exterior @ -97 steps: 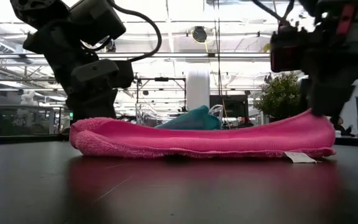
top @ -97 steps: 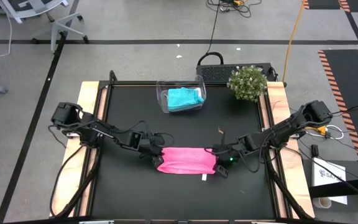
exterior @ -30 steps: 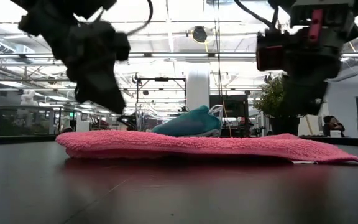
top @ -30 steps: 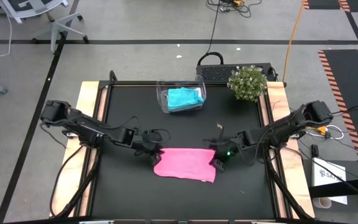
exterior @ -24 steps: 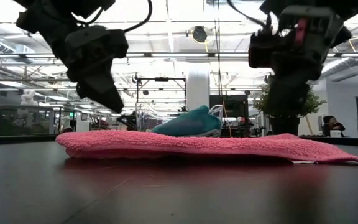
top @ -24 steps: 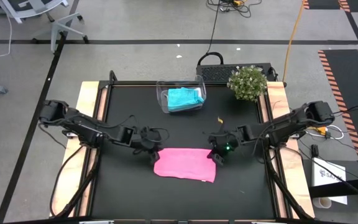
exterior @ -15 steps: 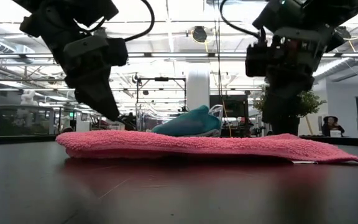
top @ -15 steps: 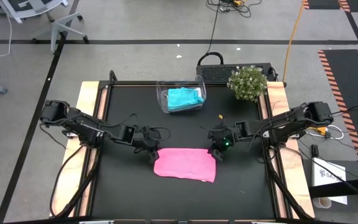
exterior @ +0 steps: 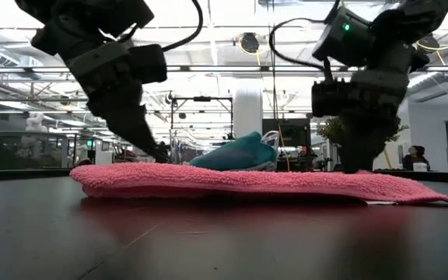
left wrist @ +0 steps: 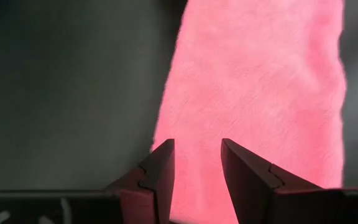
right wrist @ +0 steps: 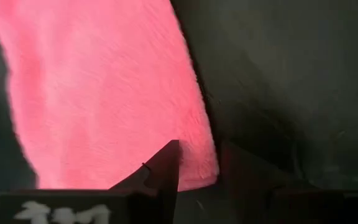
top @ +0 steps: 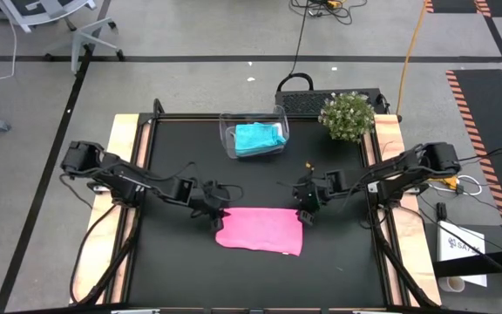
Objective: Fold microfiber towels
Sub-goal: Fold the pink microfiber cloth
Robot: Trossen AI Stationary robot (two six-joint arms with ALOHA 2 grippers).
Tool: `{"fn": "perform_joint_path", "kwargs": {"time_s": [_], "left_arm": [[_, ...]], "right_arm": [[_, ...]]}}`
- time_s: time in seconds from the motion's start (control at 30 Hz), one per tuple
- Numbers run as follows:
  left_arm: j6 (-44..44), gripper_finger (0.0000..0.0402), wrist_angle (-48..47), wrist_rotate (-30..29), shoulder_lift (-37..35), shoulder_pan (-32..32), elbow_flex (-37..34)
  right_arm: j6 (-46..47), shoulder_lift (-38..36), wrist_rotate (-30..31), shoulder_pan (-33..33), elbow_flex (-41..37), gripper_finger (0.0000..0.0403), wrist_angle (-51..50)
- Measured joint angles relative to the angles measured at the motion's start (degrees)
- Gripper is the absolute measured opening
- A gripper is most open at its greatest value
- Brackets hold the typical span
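The pink microfiber towel [top: 260, 231] lies folded and flat on the black mat, long side running left to right. It also shows in the low view as the pink towel [exterior: 247, 180]. My left gripper [top: 219, 214] stands open at its far left corner [left wrist: 166, 124], one finger over the mat and one over the cloth. My right gripper [top: 303, 215] stands open at its far right corner [right wrist: 207, 174]. Whether either touches the cloth does not show. A teal towel [top: 258, 138] lies bunched in a clear tub [top: 227, 131].
The tub stands at the mat's far middle, with a small potted plant [top: 347, 115] at the far right corner. Wooden rails [top: 122, 174] run along the table's left and right sides. Bare mat [top: 260, 279] lies between the towel and the near edge.
My right gripper has gone from the towel's right edge toward the table's far edge, to the far right corner, and turned. My left gripper has stayed at the far left corner and rolled about its own line. The pink towel has been laid flat on the mat.
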Motion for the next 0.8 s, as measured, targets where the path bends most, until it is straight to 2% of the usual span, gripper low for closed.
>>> {"fn": "perform_joint_path", "kwargs": {"time_s": [0.43,0.53,0.7,0.8], "left_arm": [[-2.3,0.0134,3.53,2.71,1.55,-1.31,0.02],[-1.93,0.0134,3.53,2.71,1.55,-1.65,0.02],[-1.7,0.0134,3.91,2.63,1.55,-1.6,0.02],[-1.67,0.0134,4.22,2.57,1.55,-1.6,0.02]], "right_arm": [[1.44,3.02,-1.56,0.61,0.14,0.0107,-0.14],[1.16,3.07,-1.72,-0.54,0.14,0.0084,-1.4],[-2.35,3.18,-2.57,-4.05,0.05,0.0018,-3.97],[-4.98,3.2,-3.07,-6.06,0.03,0.0007,-4.3]]}}
